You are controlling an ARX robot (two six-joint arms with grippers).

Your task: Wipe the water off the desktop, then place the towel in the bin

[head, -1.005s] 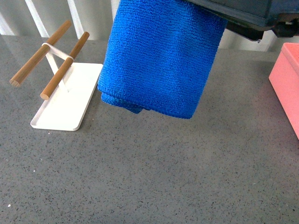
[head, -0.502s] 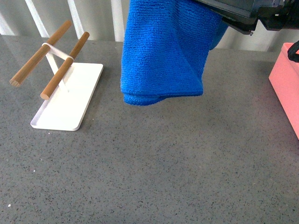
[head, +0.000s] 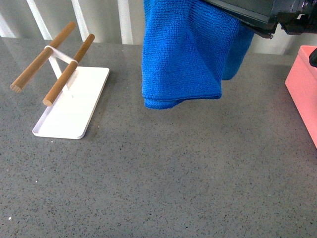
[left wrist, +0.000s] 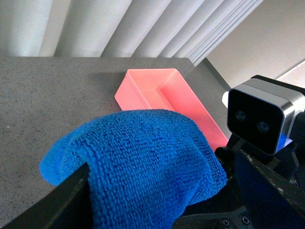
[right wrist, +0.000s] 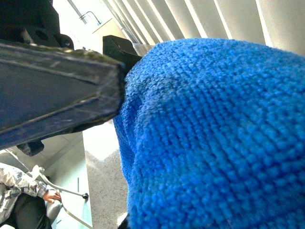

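Since the towel [head: 183, 54] has drifted right over the last second, clear of the tray [head: 74, 104] and nearer the bin [head: 303, 84] at the desktop's [head: 163, 173] right edge, I judge the wiping done and the carry under way. Towel hangs folded above the desktop's far middle, touching nothing below. No water visible on the surface. It hangs from the right gripper [head: 262, 17]; cloth hides the jaws, so their opening can't be told, though something up there must be clamping. On the left gripper [left wrist: 162, 164] the fingers [left wrist: 76, 200] stand wide, towel bulging between them. Pinching or merely flanking, cannot tell.
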